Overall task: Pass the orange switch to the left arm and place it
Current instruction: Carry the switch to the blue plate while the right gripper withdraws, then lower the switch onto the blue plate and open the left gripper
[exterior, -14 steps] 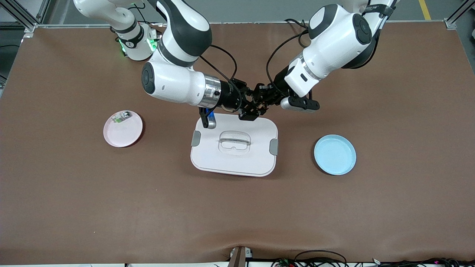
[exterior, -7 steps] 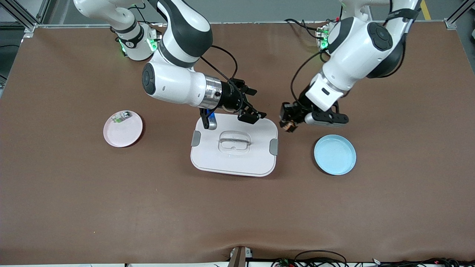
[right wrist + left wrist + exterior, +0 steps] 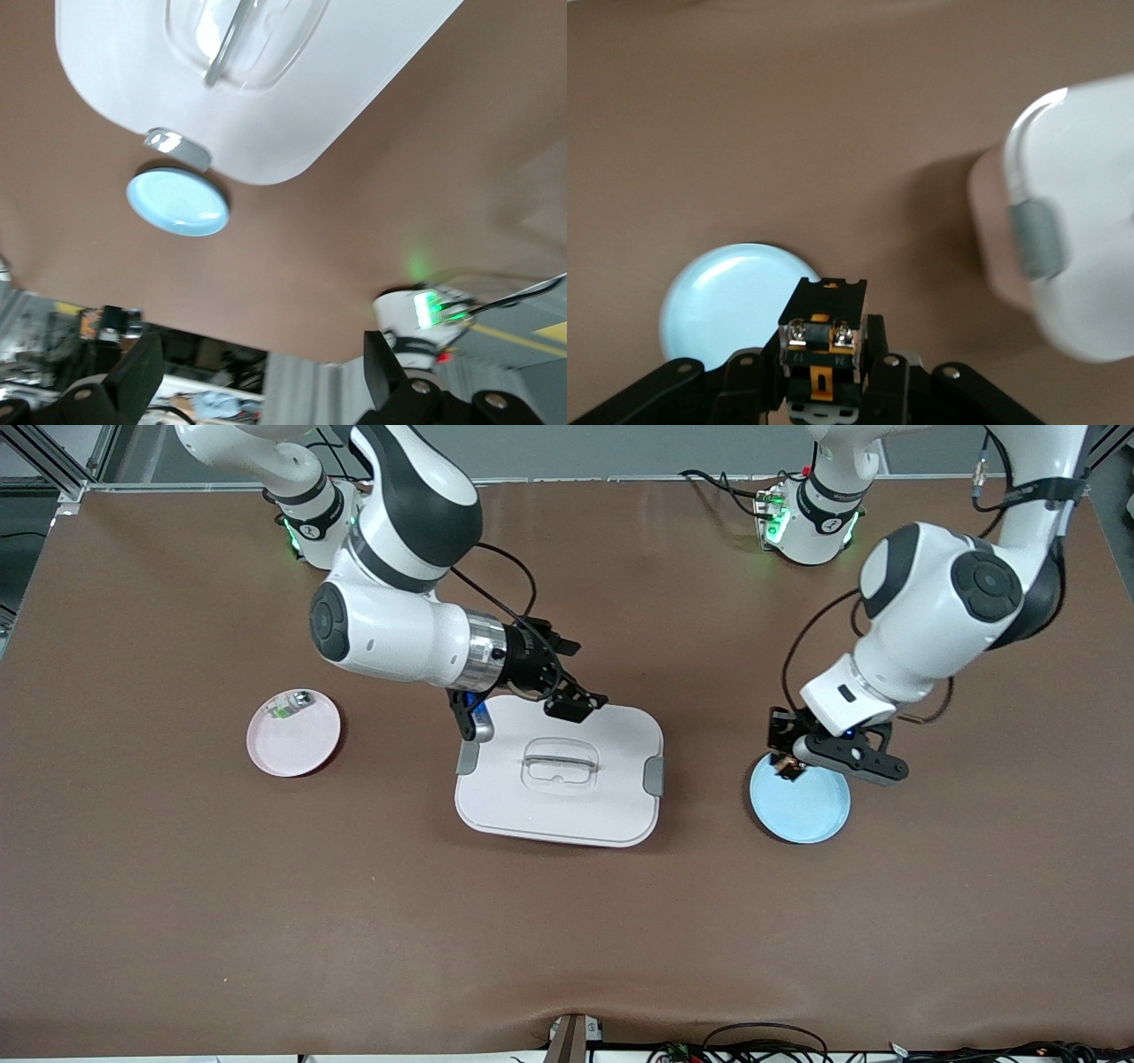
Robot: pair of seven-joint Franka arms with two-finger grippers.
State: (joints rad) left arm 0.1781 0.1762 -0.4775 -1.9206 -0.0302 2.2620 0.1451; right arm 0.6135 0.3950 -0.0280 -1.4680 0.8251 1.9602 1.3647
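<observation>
The orange switch [image 3: 822, 341], a small black block with orange parts and two screws, is clamped in my left gripper [image 3: 824, 376]. In the front view my left gripper [image 3: 785, 766] holds the switch [image 3: 783, 763] over the edge of the light blue plate [image 3: 806, 802], which also shows in the left wrist view [image 3: 718, 297]. My right gripper [image 3: 574, 698] is open and empty over the edge of the white box [image 3: 567, 797] that lies toward the robots' bases. The box also shows in the right wrist view [image 3: 266, 115] and in the left wrist view [image 3: 1081, 230].
A pink plate [image 3: 297, 735] holding a small green-and-white part [image 3: 283, 708] lies toward the right arm's end of the table. The box has grey side clasps [image 3: 653, 775] and a clear handle [image 3: 558, 764]. Brown table surface lies all around.
My left gripper took the switch from my right gripper above the box and carried it over to the blue plate. My right gripper opened and drew back a little.
</observation>
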